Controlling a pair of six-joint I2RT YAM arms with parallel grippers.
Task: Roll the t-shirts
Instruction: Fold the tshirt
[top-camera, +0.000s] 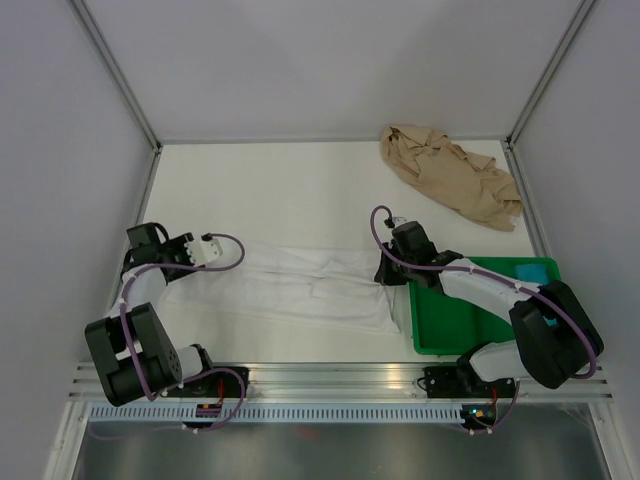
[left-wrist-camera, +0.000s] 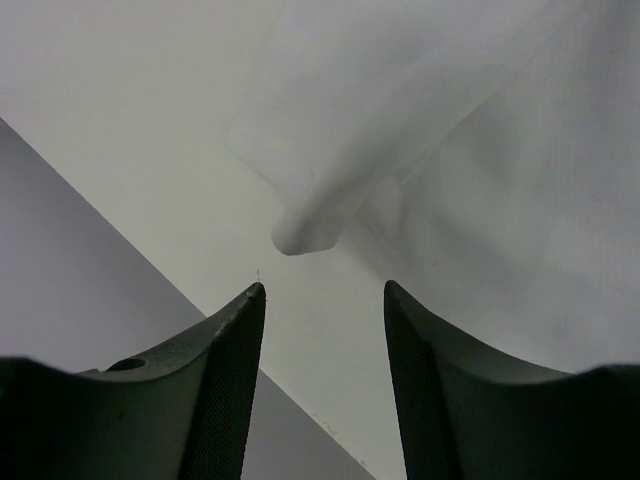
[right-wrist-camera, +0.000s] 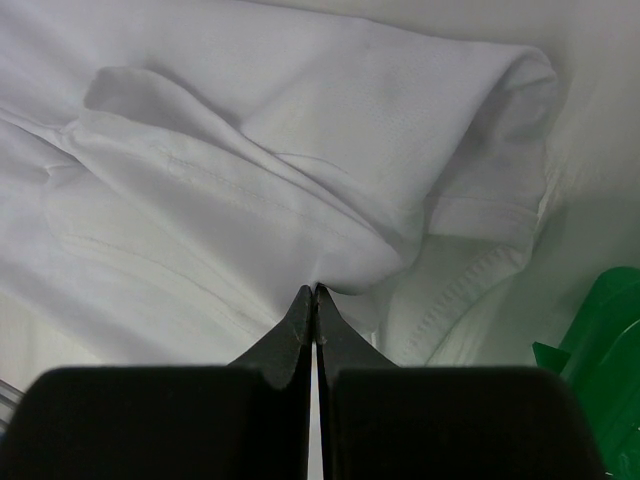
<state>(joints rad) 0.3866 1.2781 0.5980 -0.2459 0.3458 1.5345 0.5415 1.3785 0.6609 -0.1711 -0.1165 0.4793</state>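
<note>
The white t-shirt (top-camera: 300, 285) lies as a long strip by the table's (top-camera: 280, 190) near edge, long axis left to right, one arm at each end. Its left end sits just ahead of the left gripper (left-wrist-camera: 325, 297), whose fingers are parted and empty. The right gripper (right-wrist-camera: 316, 292) is closed at a fold on the right end; whether it nips cloth is hidden.

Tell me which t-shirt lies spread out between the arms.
The white t-shirt, stretched flat near the front; the tan t-shirt sits crumpled in the far right corner.
</note>
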